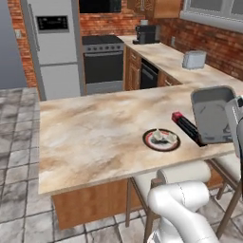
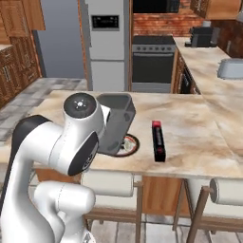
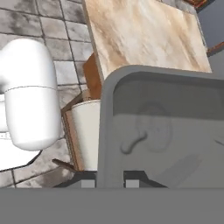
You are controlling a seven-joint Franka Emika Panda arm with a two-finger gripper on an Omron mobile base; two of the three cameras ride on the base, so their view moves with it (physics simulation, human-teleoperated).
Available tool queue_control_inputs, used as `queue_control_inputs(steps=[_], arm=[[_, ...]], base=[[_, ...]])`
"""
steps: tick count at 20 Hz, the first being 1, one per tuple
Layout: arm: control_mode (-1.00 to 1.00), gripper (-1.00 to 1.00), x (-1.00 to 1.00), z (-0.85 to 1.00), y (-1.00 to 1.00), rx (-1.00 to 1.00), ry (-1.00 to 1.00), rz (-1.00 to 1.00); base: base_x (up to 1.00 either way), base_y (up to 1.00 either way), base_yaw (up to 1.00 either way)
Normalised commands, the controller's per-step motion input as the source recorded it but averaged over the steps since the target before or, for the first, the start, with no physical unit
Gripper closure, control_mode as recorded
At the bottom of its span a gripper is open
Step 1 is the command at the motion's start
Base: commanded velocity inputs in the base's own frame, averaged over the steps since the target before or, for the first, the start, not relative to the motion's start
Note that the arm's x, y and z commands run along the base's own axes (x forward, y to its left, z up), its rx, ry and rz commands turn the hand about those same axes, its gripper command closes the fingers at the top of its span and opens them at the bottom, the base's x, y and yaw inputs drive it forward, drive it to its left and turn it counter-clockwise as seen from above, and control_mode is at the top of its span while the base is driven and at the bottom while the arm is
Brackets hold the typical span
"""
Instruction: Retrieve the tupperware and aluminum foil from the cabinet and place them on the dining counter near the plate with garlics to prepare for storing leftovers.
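I hold the dark grey tupperware (image 1: 212, 114) tipped on its side above the right part of the dining counter (image 1: 95, 133), its open side facing the left base camera. My gripper (image 3: 110, 183) is shut on the tub's rim (image 3: 105, 131). The plate with garlics (image 1: 161, 140) lies just left of and below the tub. From the right base view the tupperware (image 2: 116, 124) hides most of the plate (image 2: 132, 146). The aluminum foil (image 1: 187, 127), a long dark box with a red end, lies flat on the counter between plate and tub, and shows as a foil box (image 2: 158, 140) right of the plate.
Pale round stools (image 2: 107, 182) stand under the counter's near edge. Behind it are a fridge (image 1: 54, 45), an oven (image 1: 102, 64) and a side counter with a toaster (image 1: 193, 59) and coffee machine (image 1: 146, 33). Brown wood cabinets (image 2: 16, 42) stand far left.
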Motion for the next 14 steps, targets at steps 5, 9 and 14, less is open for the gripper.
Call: queue_control_inputs(steps=[5,9,14], arm=[[-1.0,1.0,0.32,-0.24,0.23,0.0,0.04,0.27],[-1.0,1.0,0.55,-0.35,0.6,-0.02,0.14,0.35],[-1.0,1.0,0.6,-0.39,0.94,-0.13,0.19,0.21]], base=[[0.25,0.05,0.21],[0.0,0.0,0.0],[0.0,0.0,0.0]])
